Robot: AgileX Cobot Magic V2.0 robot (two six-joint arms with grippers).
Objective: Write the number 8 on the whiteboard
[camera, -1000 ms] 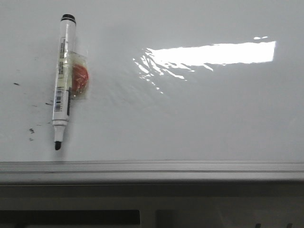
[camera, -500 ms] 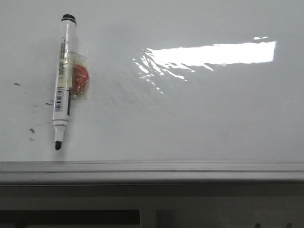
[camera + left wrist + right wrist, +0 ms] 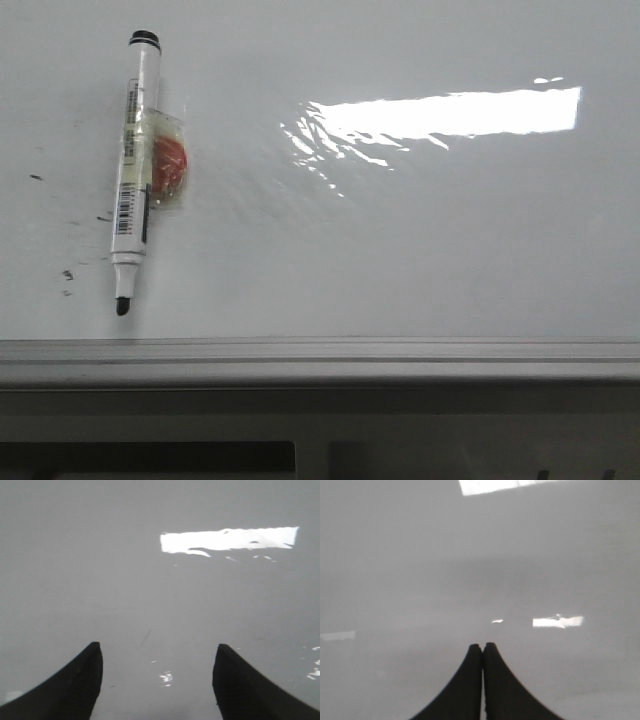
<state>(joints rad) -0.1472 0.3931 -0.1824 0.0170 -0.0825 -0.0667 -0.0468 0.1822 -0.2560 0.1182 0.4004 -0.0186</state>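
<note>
The whiteboard point(image 3: 420, 240) is glossy white with a bright glare patch and a grey metal rail along its near edge. No number 8 shows on it. An uncapped white marker point(image 3: 133, 170) with a black tip lies on the board at the left, an orange-red piece taped to its side. My left gripper point(image 3: 157, 652) is open and empty over bare board point(image 3: 150, 580). My right gripper point(image 3: 482, 646) is shut and empty over bare board point(image 3: 480, 570). Neither gripper shows in the front view.
Small black smudge specks point(image 3: 66, 274) mark the board left of the marker. The grey edge rail point(image 3: 320, 358) runs across the front, with a dark frame below it.
</note>
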